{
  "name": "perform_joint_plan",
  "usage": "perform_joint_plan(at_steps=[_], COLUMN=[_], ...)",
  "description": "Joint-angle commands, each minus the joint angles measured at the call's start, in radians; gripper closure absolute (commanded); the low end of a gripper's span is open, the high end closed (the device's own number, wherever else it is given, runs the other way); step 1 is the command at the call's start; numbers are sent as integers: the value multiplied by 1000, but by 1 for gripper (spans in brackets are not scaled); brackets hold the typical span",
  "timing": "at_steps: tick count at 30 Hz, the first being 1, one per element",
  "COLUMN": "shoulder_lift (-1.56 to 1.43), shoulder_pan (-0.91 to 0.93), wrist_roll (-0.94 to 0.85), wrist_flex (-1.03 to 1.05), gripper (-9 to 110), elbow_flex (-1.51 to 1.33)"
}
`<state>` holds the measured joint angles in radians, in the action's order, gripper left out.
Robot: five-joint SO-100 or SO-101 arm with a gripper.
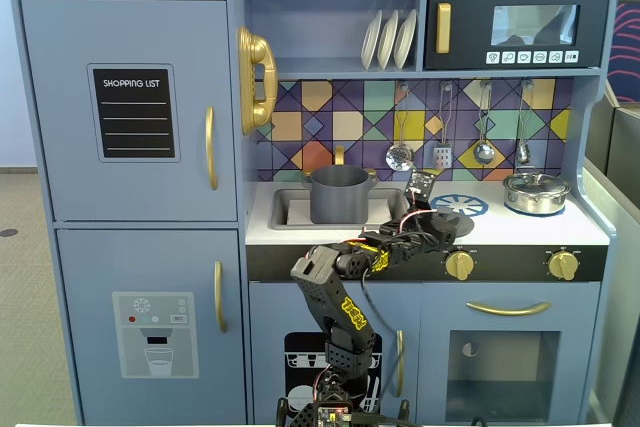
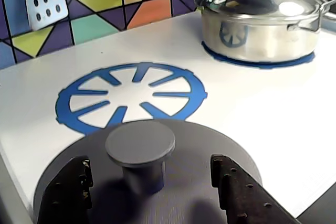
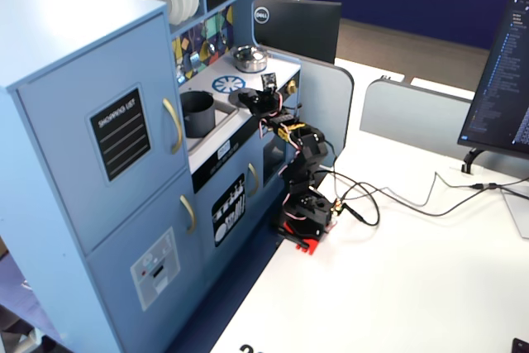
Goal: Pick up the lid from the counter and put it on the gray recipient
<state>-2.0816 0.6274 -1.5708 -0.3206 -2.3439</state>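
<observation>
Pincer [image 2: 149,182] is open, fingers either side of dark-gray lid's [image 2: 210,150] knob [image 2: 140,148], w/ lid flat on counter [image 2: 252,108] beneath. Close squarely on knob, lift straight up, then swing left in wrist view to gray pot [image 1: 339,193].

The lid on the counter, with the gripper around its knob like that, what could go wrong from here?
The gripper is open astride the knob of the lid; the knob is small, so a shallow pinch might slip. The lid is about as wide as the gray pot, so it may land tilted on the rim.
</observation>
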Motion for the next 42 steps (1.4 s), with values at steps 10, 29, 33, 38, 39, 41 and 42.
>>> perform_joint_plan(at_steps=[10,29,33,38,39,41,42], shoulder_lift=[95,193,193,161,147,127,117], shoulder_pan=[12,-32,-35,-43,-46,-51,-57], wrist_roll=[-21,-37,-32,-32,-31,-29,-26], wrist_flex=[-55,-57,-64,-46,-28,12,41], gripper=[83,101,101,101,101,102,102], elbow_flex=[153,221,229,282,301,350,380])
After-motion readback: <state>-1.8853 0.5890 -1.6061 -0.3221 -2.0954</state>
